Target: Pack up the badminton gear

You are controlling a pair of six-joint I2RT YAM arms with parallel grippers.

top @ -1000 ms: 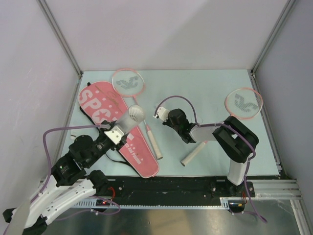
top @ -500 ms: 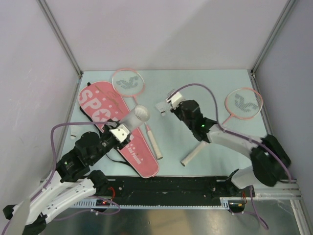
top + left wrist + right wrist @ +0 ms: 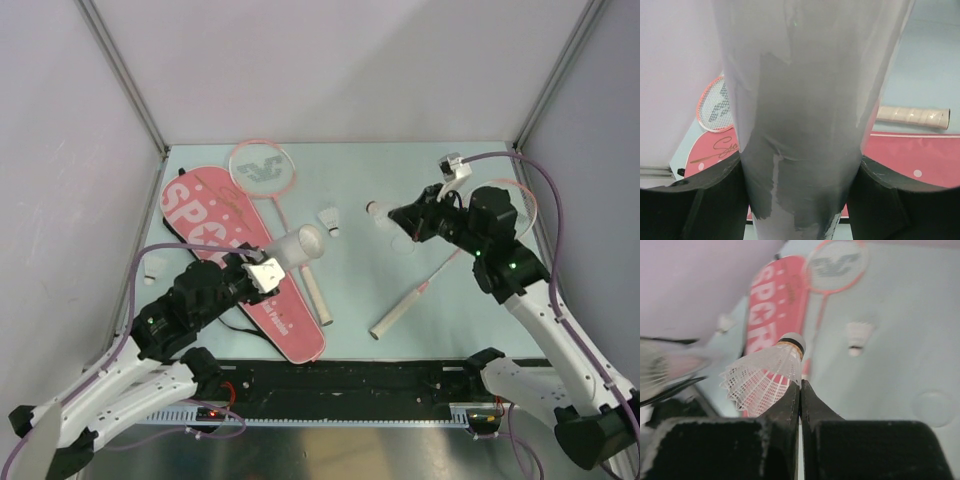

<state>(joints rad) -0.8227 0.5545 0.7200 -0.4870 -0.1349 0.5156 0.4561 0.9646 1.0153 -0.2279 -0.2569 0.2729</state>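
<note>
My left gripper (image 3: 278, 260) is shut on the long white tube (image 3: 298, 246), held over the pink SPORT bag (image 3: 205, 215) with its open end toward the right. In the left wrist view the tube (image 3: 810, 100) fills the space between the fingers (image 3: 705, 200). My right gripper (image 3: 402, 217) is shut on a white shuttlecock (image 3: 380, 212), held above the mat; its tips (image 3: 800, 386) pinch the skirt's edge (image 3: 765, 379). A second shuttlecock (image 3: 329, 220) lies on the mat. One racket (image 3: 262, 168) lies beside the bag; the other (image 3: 405, 308) lies partly under my right arm.
A small white object (image 3: 153, 268) lies left of the bag. A faint round disc (image 3: 935, 407) lies on the mat below the right gripper. The bag's black strap (image 3: 240, 325) trails near the front edge. Grey walls and metal posts enclose the pale mat (image 3: 380, 170).
My right arm has swung up and to the right, away from the mat's middle, carrying a shuttlecock. My left gripper has moved the tube a little to the right.
</note>
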